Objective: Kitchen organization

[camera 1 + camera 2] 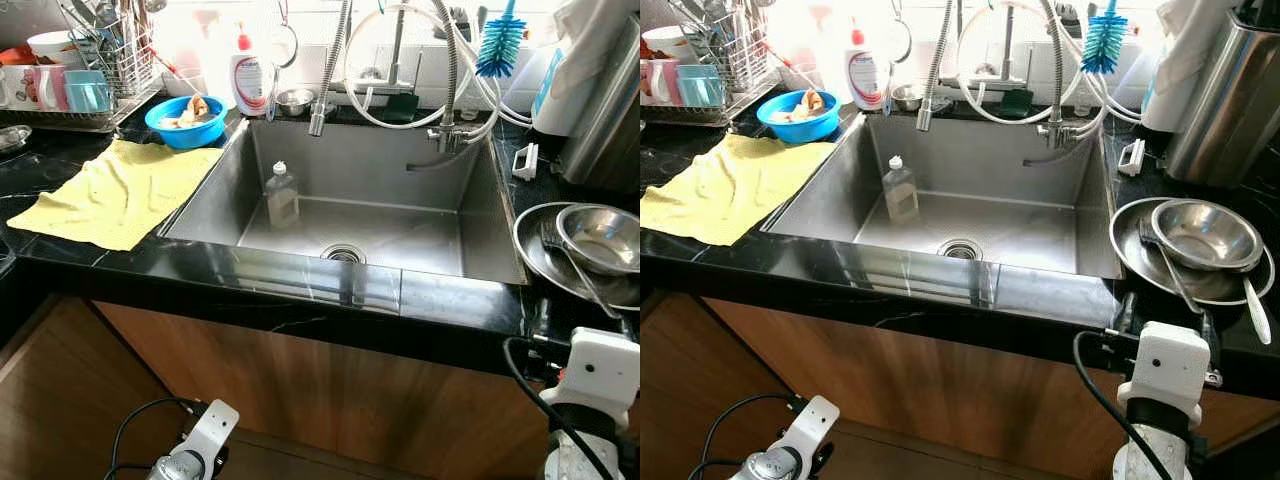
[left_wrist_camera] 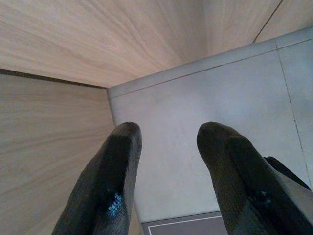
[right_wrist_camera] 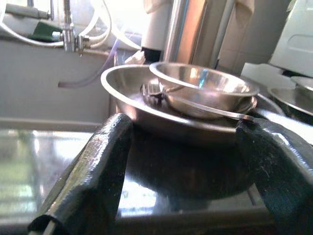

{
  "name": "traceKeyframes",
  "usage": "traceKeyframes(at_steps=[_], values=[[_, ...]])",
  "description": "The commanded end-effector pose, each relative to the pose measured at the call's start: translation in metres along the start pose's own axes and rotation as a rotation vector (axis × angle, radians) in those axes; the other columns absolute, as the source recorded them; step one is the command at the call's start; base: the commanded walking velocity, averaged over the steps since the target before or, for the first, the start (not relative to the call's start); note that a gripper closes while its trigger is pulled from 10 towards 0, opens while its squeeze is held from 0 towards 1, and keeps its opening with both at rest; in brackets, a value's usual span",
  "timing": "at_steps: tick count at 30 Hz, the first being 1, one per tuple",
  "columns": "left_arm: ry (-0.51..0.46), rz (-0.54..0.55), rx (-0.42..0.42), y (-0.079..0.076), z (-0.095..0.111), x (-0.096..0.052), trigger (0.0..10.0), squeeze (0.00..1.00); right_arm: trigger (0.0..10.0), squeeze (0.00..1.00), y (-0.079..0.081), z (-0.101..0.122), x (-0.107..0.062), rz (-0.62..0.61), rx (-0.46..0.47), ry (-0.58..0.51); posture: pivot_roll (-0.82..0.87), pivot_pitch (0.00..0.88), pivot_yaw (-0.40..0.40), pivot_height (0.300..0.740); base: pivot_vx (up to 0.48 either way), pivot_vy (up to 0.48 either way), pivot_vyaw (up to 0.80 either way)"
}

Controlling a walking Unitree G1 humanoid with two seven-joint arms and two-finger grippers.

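- The right tool sits at the front edge of the glossy black stone counter, its two black fingers spread wide and holding nothing — aimed at the stack of steel dishes just ahead.
- That stack is a wide stainless-steel plate carrying a smaller round steel bowl, with a steel fork and a long-handled steel spoon resting on it, on the counter to the right of the stainless-steel sink.
- A small clear plastic bottle stands upright in the sink basin; a yellow cloth lies on the counter to the left.
- The left tool hangs idle by the wooden cabinet front, fingers apart and empty.
- Judged step: approach to the dishes, nothing gripped yet. The next move likely calls for advancing to straddle the plate's rim — keeping it level so the bowl and cutlery don't slide.
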State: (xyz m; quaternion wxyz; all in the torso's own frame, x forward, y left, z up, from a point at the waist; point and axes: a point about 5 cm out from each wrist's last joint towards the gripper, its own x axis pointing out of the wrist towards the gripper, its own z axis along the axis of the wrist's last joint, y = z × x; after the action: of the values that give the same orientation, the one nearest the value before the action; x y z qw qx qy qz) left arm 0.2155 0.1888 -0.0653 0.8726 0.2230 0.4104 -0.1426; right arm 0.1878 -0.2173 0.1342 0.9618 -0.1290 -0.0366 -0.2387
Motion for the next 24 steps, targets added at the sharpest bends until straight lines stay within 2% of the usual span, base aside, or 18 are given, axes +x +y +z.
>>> traceKeyframes(at_steps=[1, 6, 12, 24], values=[[0.012, -0.002, 0.017, 0.001, -0.004, -0.001, 10.0, 0.0, 10.0, 0.0, -0.004, 0.004, 0.001, -0.05, 0.021, -0.013, -0.17, 0.0, 0.049, 0.74, 0.0, 0.0, 0.0], [0.013, -0.001, 0.02, 0.001, -0.004, -0.001, 10.0, 0.0, 10.0, 0.0, -0.011, -0.001, 0.0, -0.127, 0.035, 0.025, -0.17, 0.0, 0.05, 0.74, 0.0, 0.0, 0.0], [0.013, 0.001, 0.022, 0.002, -0.004, -0.001, 10.0, 0.0, 10.0, 0.0, -0.01, -0.011, -0.001, -0.145, 0.058, 0.081, -0.17, 0.0, 0.052, 0.74, 0.0, 0.0, 0.0], [0.01, 0.004, 0.024, 0.003, -0.004, -0.001, 10.0, 0.0, 10.0, 0.0, -0.003, -0.016, -0.001, -0.079, 0.073, 0.107, -0.17, 0.0, 0.051, 0.74, 0.0, 0.0, 0.0]])
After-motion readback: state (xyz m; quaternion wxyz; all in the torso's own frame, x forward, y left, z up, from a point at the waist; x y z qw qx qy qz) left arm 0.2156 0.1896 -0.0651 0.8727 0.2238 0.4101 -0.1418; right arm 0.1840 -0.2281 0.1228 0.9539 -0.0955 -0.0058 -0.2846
